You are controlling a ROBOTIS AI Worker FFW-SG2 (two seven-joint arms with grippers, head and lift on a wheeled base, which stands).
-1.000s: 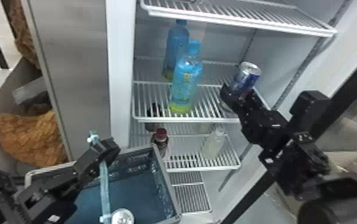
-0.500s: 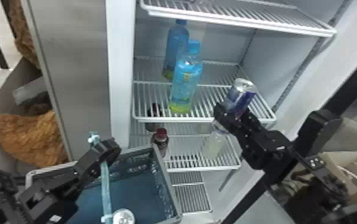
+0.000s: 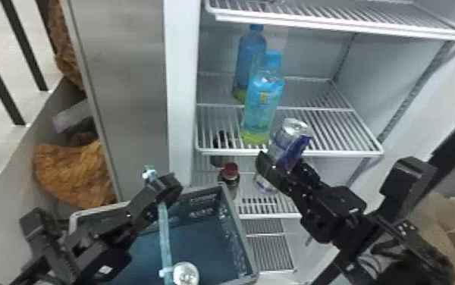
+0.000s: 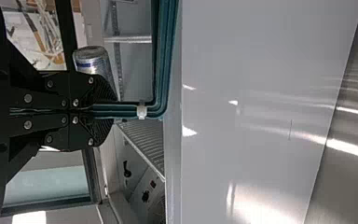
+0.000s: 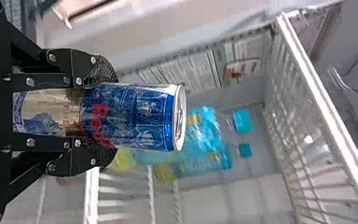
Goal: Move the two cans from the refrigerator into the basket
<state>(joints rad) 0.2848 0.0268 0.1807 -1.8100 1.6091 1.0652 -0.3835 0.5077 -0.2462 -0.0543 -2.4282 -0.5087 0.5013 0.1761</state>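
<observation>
Right gripper closed around a slim metal can, glossy blue and silver, tilted, at the front edge of the white wire shelf; two blue-capped plastic bottles stand on that shelf (translucent, yellow-green at the base). Left gripper pinched on the thin teal handle of the basket, grey-rimmed, perforated walls. Round silver top beside the handle, probably the other can, inside the basket, though its body is hidden
</observation>
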